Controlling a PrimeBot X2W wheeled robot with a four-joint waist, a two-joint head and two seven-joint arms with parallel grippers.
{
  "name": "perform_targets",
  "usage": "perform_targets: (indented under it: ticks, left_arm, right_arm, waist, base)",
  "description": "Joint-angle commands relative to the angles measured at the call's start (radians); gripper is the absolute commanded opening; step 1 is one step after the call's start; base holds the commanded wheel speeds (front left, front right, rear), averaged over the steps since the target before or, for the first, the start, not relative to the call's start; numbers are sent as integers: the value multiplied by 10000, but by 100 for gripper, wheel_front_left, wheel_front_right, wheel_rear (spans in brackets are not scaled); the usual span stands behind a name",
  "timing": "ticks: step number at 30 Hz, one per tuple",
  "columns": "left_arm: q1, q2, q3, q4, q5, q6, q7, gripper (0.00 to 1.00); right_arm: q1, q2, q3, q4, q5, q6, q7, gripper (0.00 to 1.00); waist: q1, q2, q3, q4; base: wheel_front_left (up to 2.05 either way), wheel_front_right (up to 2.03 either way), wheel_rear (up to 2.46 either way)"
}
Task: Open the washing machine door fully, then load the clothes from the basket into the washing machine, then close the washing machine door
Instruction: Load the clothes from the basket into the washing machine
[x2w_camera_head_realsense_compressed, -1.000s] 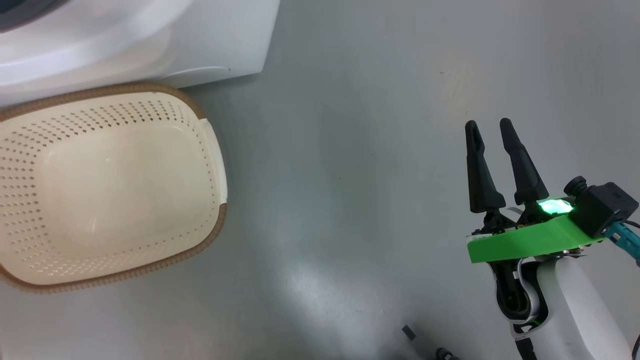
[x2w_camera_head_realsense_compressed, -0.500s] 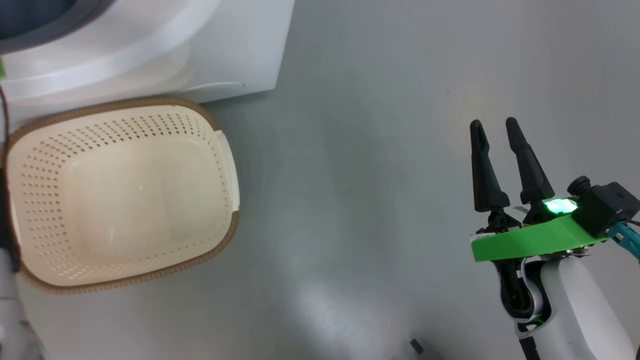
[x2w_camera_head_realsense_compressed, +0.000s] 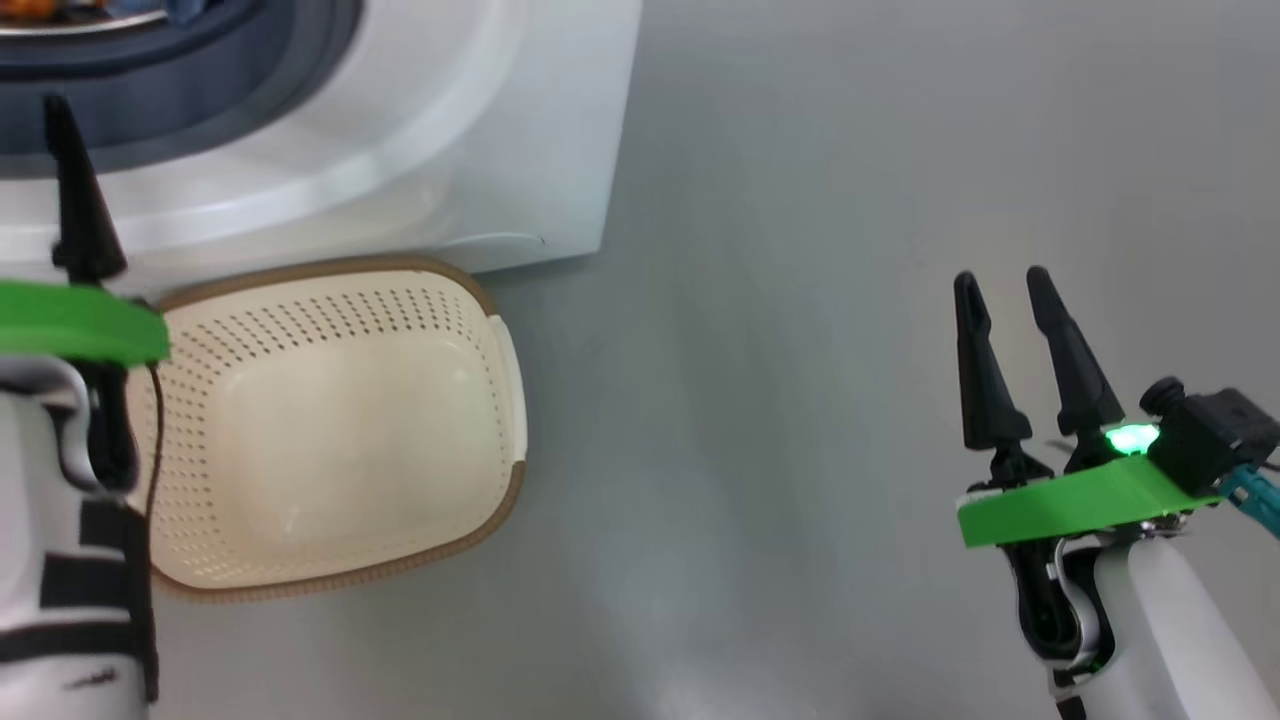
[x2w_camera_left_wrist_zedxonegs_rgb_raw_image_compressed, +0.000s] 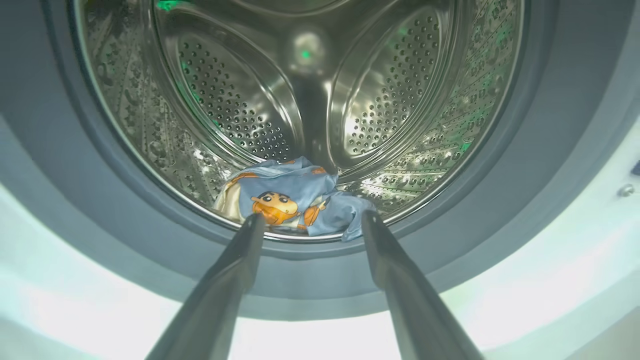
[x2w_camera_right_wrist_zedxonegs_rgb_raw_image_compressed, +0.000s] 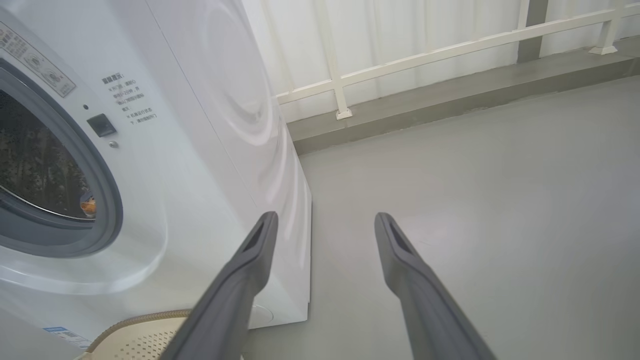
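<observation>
The left gripper (x2w_camera_left_wrist_zedxonegs_rgb_raw_image_compressed: 310, 222) points into the round mouth of the washing machine (x2w_camera_head_realsense_compressed: 480, 130), its two fingers apart with nothing between them. Just beyond its fingertips the clothes (x2w_camera_left_wrist_zedxonegs_rgb_raw_image_compressed: 295, 200) lie in a crumpled light-blue heap, a printed orange cartoon face turned up. They rest on the bottom of the steel drum (x2w_camera_left_wrist_zedxonegs_rgb_raw_image_compressed: 240, 100), close behind the front lip, and the left wrist view does not settle whether the fingertips touch them. The grey rubber gasket (x2w_camera_left_wrist_zedxonegs_rgb_raw_image_compressed: 75, 175) rings the opening around and below the fingers. In the head view the basket (x2w_camera_head_realsense_compressed: 340, 265) sits on the floor (x2w_camera_head_realsense_compressed: 800, 300) under and just behind that gripper, right against the foot of the machine, its perforated sides showing. The right gripper (x2w_camera_head_realsense_compressed: 998, 285) hangs over the grey floor well apart from the basket and off to the machine's right side, its fingers also spread and holding nothing. Ahead and to the left of its fingers stands the white front of the machine; a white railing (x2w_camera_right_wrist_zedxonegs_rgb_raw_image_compressed: 340, 75) runs far ahead.
</observation>
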Motion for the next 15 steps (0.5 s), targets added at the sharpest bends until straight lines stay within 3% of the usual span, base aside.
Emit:
perform_targets:
  ticks: [1,15]
  left_arm:
    - [502,342,248,-405,83,6,-51,100]
    - [3018,-242,169,-1248,223,6,-51,100]
  right_arm:
    - [360,-96,148,-161,-63,56,-49,100]
    - [1303,-599,-36,33,7,56,-49,100]
  waist:
    - [0,0,-533,305]
    - [0,0,-2104,1078]
  base:
    - [0,0,0]
    - [0,0,0]
